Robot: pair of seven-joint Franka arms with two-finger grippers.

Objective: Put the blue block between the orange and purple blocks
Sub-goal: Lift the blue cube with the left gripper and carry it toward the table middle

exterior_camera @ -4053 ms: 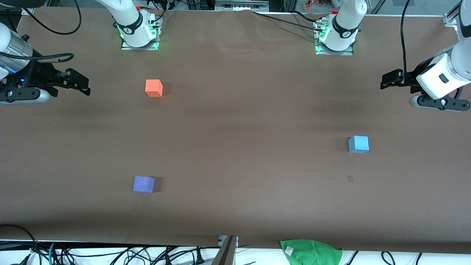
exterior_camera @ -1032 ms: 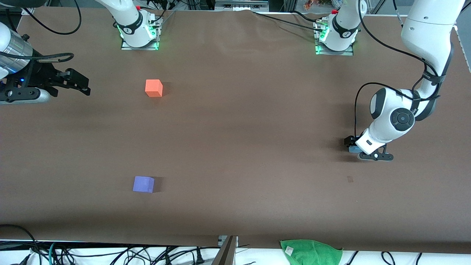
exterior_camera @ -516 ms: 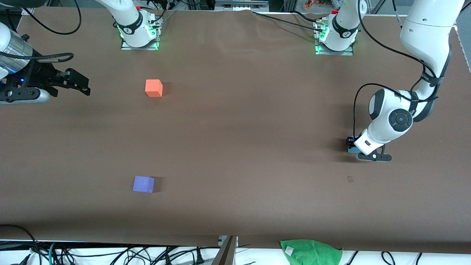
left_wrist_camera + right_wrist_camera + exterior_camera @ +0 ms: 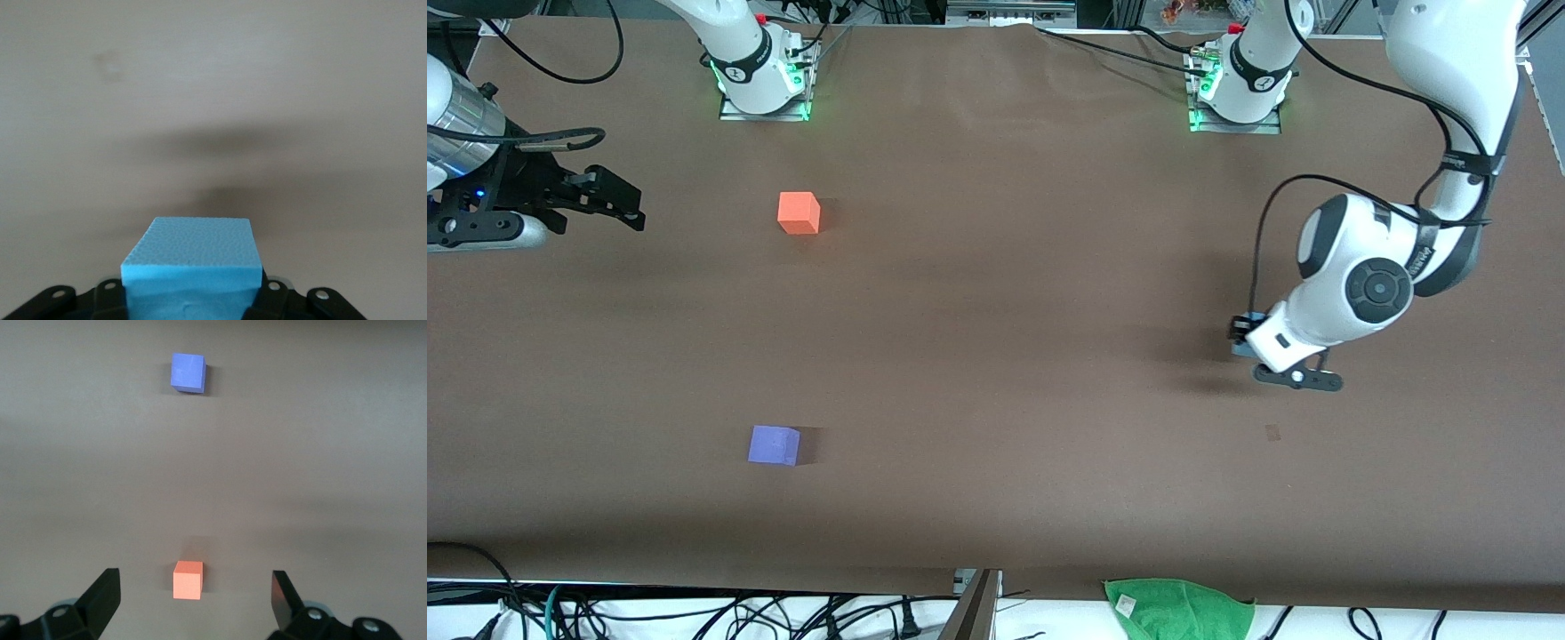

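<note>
The light blue block (image 4: 191, 260) sits between the jaws of my left gripper (image 4: 190, 297), which is shut on it. In the front view only a blue sliver (image 4: 1237, 348) shows under that gripper (image 4: 1243, 334), which hangs well above the table at the left arm's end. The orange block (image 4: 799, 212) lies toward the right arm's end, near the bases. The purple block (image 4: 774, 444) lies nearer the front camera than the orange one. Both also show in the right wrist view, orange block (image 4: 188, 580) and purple block (image 4: 187, 373). My right gripper (image 4: 615, 197) waits open in the air, holding nothing.
A green cloth (image 4: 1178, 606) lies off the table's front edge. A small dark mark (image 4: 1272, 433) is on the brown table cover near the left gripper. The arm bases (image 4: 765, 84) (image 4: 1236, 93) stand along the back edge.
My left gripper has shut on the blue block, lifted it off the table and shifted a little toward the right arm's end. The right arm has not moved.
</note>
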